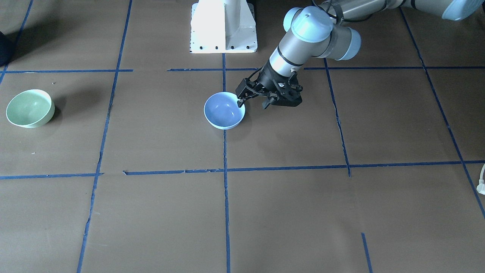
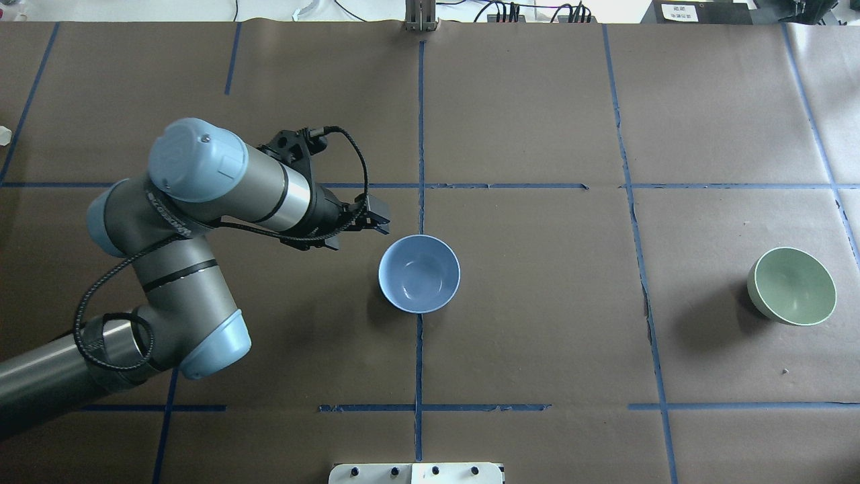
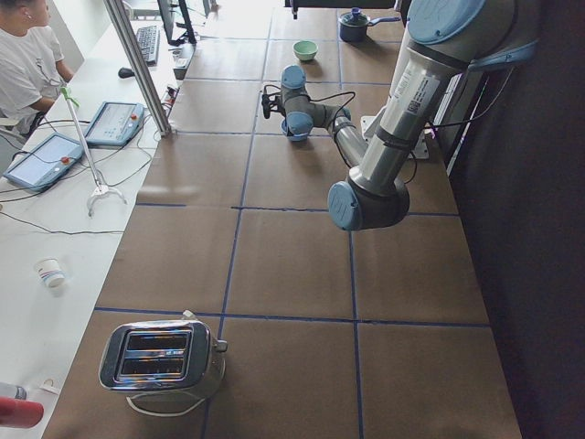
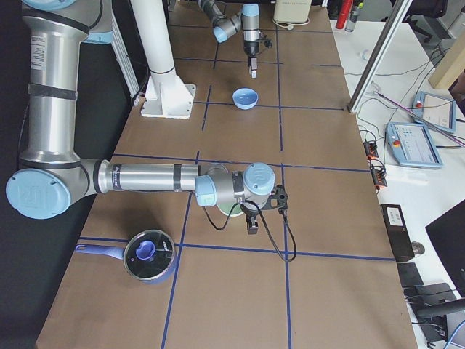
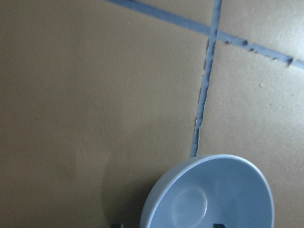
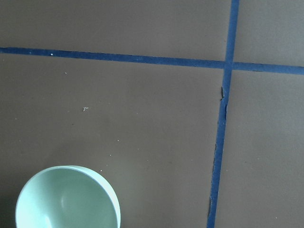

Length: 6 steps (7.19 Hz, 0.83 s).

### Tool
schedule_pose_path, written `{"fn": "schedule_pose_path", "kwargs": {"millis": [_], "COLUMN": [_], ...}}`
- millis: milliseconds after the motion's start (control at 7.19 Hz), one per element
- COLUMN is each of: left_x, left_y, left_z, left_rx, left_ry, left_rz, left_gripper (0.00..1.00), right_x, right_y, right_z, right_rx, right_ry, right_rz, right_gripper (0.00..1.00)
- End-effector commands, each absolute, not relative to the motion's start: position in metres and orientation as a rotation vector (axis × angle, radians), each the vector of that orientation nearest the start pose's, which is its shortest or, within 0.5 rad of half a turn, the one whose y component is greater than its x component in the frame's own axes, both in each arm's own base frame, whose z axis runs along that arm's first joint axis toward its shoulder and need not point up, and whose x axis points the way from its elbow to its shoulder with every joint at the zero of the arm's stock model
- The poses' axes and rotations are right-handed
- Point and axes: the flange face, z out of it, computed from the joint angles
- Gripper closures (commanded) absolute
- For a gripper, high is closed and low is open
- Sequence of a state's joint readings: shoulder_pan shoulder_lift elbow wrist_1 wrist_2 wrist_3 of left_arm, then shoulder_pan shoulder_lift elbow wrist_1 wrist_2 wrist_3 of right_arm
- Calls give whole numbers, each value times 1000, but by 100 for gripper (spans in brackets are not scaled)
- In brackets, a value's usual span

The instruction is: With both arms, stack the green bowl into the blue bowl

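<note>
Periwinkle-toned blue bowl (image 2: 419, 273) upright at table centre. Just beside its rim: left gripper (image 1: 252, 104), fingers spread, nothing held; rim contact unclear. Far toward table's right end: green bowl (image 2: 793, 286), right gripper (image 4: 252, 227) near it, fully parted. Risks: finger nudges glossy rim, bowl skids or tips; grippers crowd each other at centre when stacking. Room: broad brown paper (image 2: 537, 302) between bowls; white pedestal (image 1: 223, 26) behind blue bowl; lidded saucepan (image 4: 149, 254) near right gripper.
</note>
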<state>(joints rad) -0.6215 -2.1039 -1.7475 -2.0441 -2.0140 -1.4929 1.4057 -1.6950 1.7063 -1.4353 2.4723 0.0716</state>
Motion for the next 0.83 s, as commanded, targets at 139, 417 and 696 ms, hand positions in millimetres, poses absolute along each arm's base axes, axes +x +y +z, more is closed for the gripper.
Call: {"fn": "schedule_pose_path", "kwargs": {"millis": [139, 417, 696], "left_x": [433, 434, 434], "left_y": [-450, -449, -449], "left_z": [210, 215, 214], "left_rx": [37, 31, 31], "left_ry": [1246, 1237, 1238], "left_rz": [-229, -233, -234], "left_gripper": [6, 5, 4], "right_x": [-65, -98, -122], "right_y": [-421, -408, -396], "right_z": [631, 661, 688], "right_rx": [29, 52, 17], "right_ry": [-934, -927, -947], "right_rz": [-146, -133, -118], "right_gripper": [0, 1, 1]}}
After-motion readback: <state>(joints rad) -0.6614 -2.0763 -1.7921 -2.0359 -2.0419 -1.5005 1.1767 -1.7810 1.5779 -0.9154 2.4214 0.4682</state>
